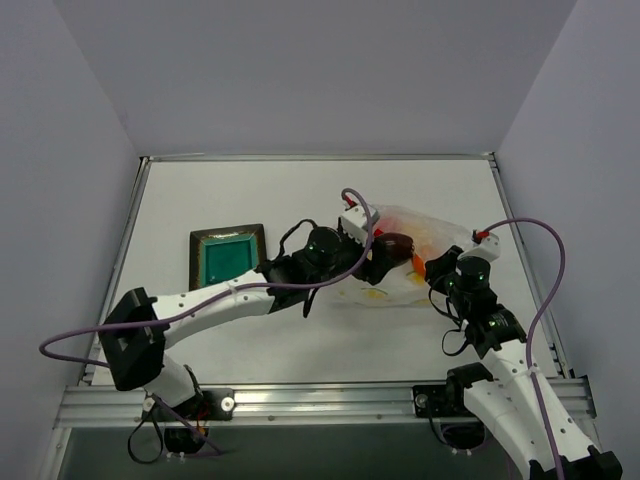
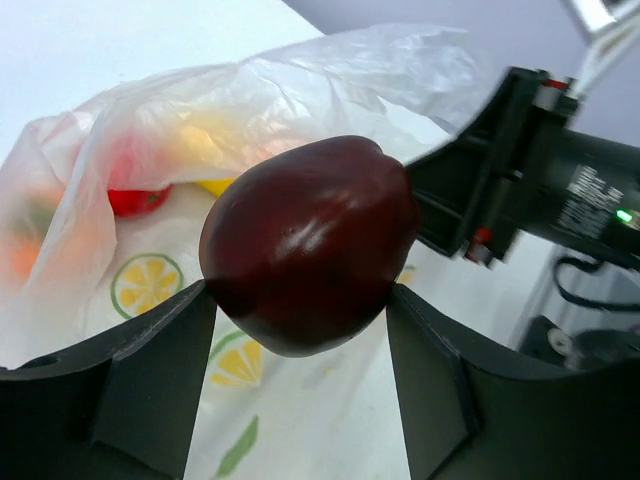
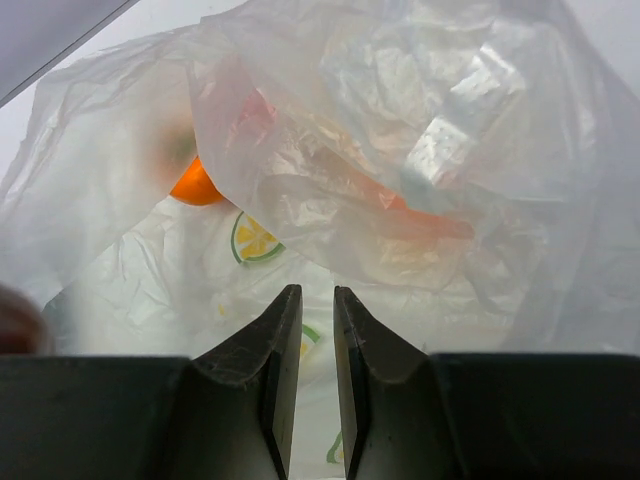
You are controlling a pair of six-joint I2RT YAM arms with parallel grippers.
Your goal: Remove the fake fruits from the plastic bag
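On the table (image 1: 300,190) we see a teal square plate (image 1: 228,255) at the left. Right of it, our left tool (image 2: 300,292) is clenched on a dark red apple (image 2: 310,230), held just above the mouth of the plastic bag (image 1: 425,228). The bag lies right of centre, with an orange fruit (image 3: 195,185) inside. Our right tool (image 3: 315,292) is nearly closed and seems to pinch the bag's film.

The clear, crinkly plastic bag (image 1: 432,222), printed with lemon slices, lies crumpled on the counter right of centre. A glossy dark red apple (image 2: 310,245) sits clamped in the left pincer (image 2: 300,292) over the bag's left part. An orange fruit (image 3: 195,185), a red fruit (image 2: 138,200) and a yellow fruit (image 2: 215,185) lie inside.
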